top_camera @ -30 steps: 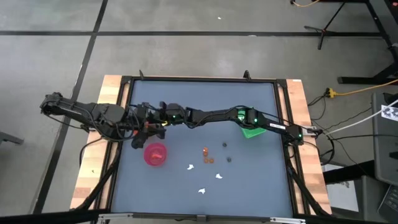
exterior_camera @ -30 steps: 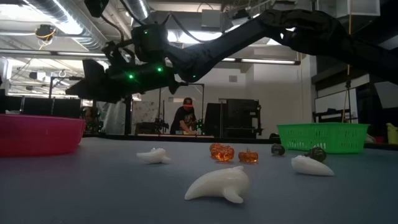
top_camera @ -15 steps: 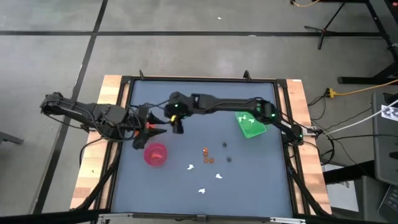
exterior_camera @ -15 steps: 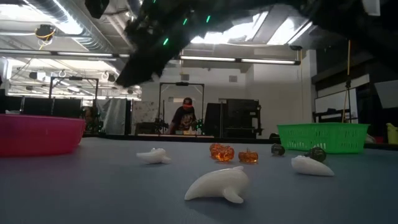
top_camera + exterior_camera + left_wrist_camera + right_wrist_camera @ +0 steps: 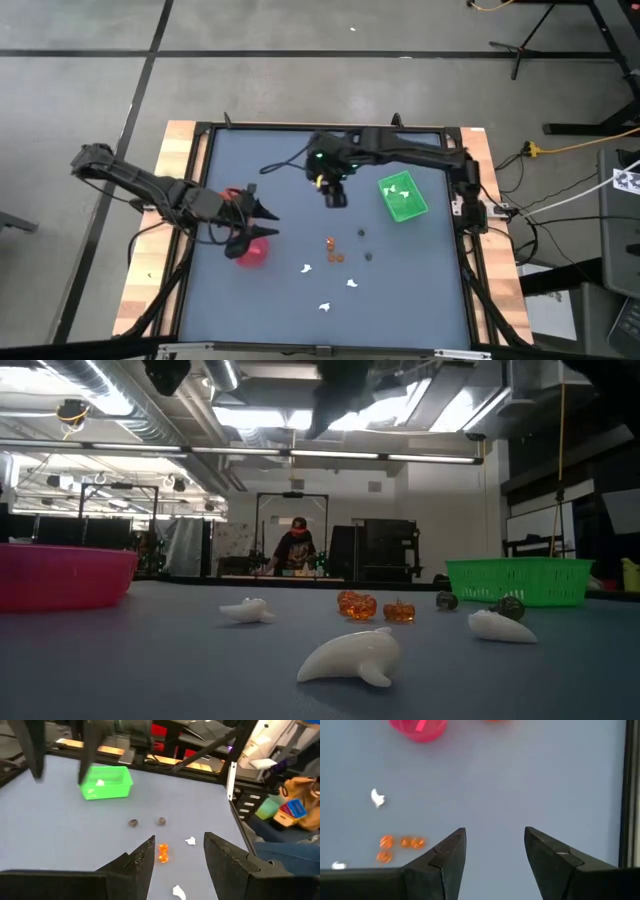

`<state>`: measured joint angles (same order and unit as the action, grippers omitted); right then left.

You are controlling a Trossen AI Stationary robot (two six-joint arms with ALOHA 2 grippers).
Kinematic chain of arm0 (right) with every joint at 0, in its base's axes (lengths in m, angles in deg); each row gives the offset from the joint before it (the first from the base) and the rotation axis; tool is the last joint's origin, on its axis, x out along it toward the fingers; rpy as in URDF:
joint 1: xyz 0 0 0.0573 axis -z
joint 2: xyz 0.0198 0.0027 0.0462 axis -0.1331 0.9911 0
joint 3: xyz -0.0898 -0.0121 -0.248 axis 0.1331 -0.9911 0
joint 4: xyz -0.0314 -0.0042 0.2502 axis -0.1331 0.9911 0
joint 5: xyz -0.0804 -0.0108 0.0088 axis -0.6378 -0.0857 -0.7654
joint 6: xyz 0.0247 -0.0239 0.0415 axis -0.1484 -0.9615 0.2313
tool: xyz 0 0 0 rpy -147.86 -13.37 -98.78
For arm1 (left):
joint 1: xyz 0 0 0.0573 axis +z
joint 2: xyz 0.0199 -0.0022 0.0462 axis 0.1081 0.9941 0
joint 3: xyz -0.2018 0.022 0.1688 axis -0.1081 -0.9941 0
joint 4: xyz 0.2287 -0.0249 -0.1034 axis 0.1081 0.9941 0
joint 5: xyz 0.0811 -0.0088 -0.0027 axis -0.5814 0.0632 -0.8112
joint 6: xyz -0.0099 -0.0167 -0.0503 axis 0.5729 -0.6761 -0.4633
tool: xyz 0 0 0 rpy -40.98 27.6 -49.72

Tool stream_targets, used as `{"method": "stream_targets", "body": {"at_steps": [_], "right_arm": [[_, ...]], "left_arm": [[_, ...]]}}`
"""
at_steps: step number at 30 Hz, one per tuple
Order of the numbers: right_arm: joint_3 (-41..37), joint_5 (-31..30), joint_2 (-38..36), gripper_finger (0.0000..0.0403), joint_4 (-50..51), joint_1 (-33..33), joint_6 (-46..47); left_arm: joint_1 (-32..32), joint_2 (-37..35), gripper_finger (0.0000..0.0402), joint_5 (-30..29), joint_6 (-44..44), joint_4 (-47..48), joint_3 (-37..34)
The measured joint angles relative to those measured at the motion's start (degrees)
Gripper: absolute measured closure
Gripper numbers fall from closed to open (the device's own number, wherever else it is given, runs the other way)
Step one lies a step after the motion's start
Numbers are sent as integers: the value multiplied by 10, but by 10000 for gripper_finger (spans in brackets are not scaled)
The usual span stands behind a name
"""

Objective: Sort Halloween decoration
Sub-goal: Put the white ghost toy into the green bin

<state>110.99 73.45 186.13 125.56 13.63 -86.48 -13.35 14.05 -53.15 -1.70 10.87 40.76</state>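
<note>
The Halloween decoration lies loose on the blue table: orange pieces (image 5: 333, 250), dark round ones (image 5: 365, 244) and white ones (image 5: 307, 268) near the middle. In the low view I see a white piece (image 5: 355, 657) lying nearest, orange ones (image 5: 357, 604) behind it. My left gripper (image 5: 268, 222) hangs open above the pink bowl (image 5: 252, 253), pointing toward the pieces (image 5: 163, 854). My right gripper (image 5: 333, 193) is open too, high over bare table left of the green tray (image 5: 402, 197), tilted down. Both hold nothing (image 5: 179, 855) (image 5: 495, 845).
The green tray (image 5: 105, 782) holds a few white pieces at the far right. The pink bowl (image 5: 60, 575) stands at the left. A black frame (image 5: 320, 127) rims the table. A person stands far off in the room behind (image 5: 296, 548).
My right gripper has risen and swung from beside the left gripper toward the table's right, tipping from nearly level to pointing steeply down. My left gripper has moved a little toward the near edge, over the pink bowl. The pieces have stayed where they were.
</note>
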Motion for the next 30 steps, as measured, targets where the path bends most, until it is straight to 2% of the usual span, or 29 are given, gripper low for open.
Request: {"method": "stream_targets", "body": {"at_steps": [6, 9, 15, 23, 30], "right_arm": [[-6, -2, -62, 204, 78, -12, 31], [-56, -16, -106, 204, 82, -32, 51], [-274, -87, -235, 204, 1, -91, 121], [-590, -115, -431, 204, -234, -139, 202], [-749, -115, -519, 203, -391, -151, 224]], "left_arm": [[-20, 60, 247, 0, -1, -54, 0], [-26, 93, 247, 0, -1, -86, 0], [-42, 166, 247, 0, 0, -177, 0], [-54, 254, 247, 0, 1, -289, 0], [-54, 328, 247, -4, 1, -328, 15]]}}
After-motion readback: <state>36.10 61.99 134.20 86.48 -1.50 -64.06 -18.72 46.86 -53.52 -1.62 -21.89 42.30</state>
